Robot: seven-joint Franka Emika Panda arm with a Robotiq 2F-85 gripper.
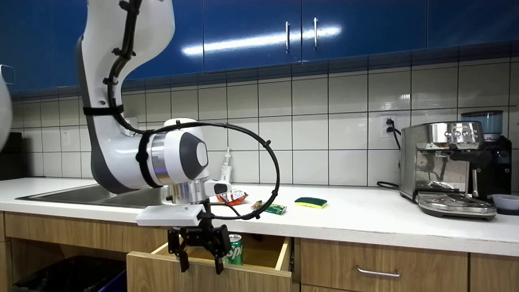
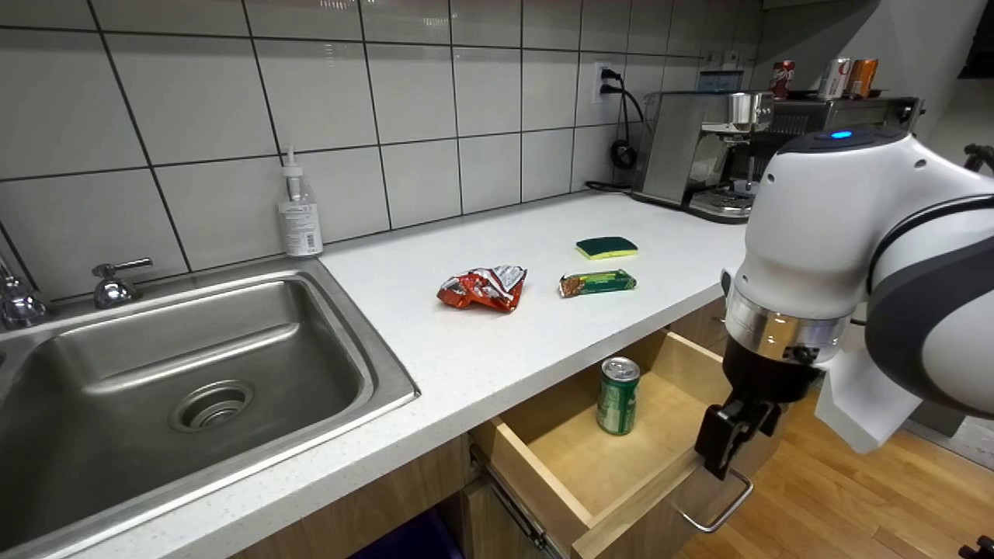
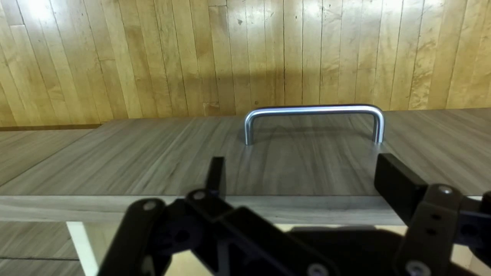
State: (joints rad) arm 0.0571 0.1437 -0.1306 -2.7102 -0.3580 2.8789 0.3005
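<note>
Two black fingers (image 3: 399, 184) of the gripper (image 3: 301, 174) stand spread apart, holding nothing, at the front edge of the drawer (image 2: 638, 503); we cannot tell whether they touch it. Just beyond, in the wrist view, we see the metal handle (image 3: 314, 110), ungrasped. As for progress, we judge the drawer already pulled out, with a green can (image 2: 617, 404) standing upright inside it, while no grip on the handle or on anything else is made yet. Farther out, on the desk (image 2: 435, 357) above, we find a crumpled red wrapper (image 2: 485, 290), a green-packaged bar (image 2: 609, 282) and a green-and-yellow sponge (image 2: 607, 248), all lying outside the drawer and away from the gripper. The sink (image 2: 392, 384) and, well apart from it, the espresso machine (image 1: 444, 174) flank these.
</note>
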